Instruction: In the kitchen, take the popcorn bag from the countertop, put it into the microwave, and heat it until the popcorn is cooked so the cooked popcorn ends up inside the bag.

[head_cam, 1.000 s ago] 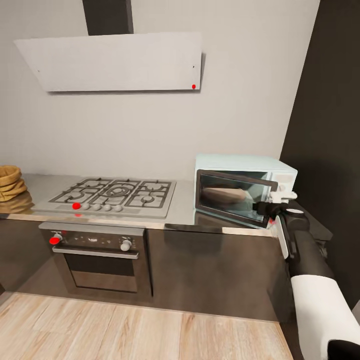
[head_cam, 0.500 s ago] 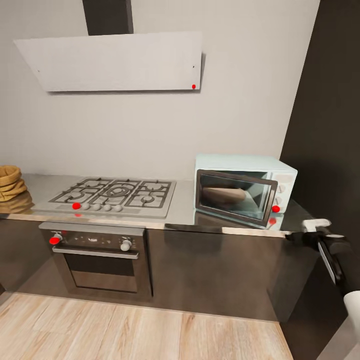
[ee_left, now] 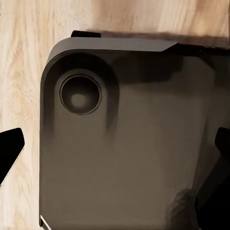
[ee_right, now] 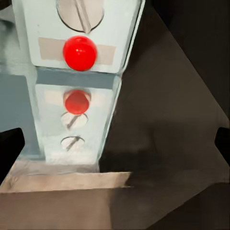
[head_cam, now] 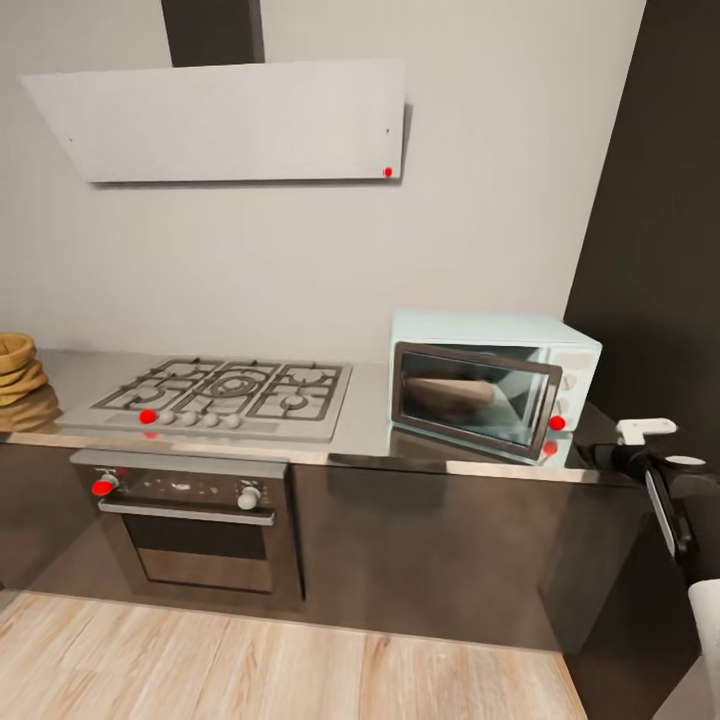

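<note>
Since a second ago your right claw has left the microwave and now hangs beside the worktop, fingers spread and empty. A tan shape behind the glass is probably the popcorn bag. Reaching back carelessly, you may bump the red light.

1. Right arm: in the head view, showing a black casing with a thin white stripe running along its length.
2. Wrist end: carrying a small white block-shaped fitting above a grey disc-like cap.
3. Lower arm segment: showing as a white rounded shell at the frame's corner.
4. Left gripper fingertips: appearing in the left wrist view as plain black wedges.
5. Robot base: displaying a dark grey panel with rounded corners and one circular recess.
</note>
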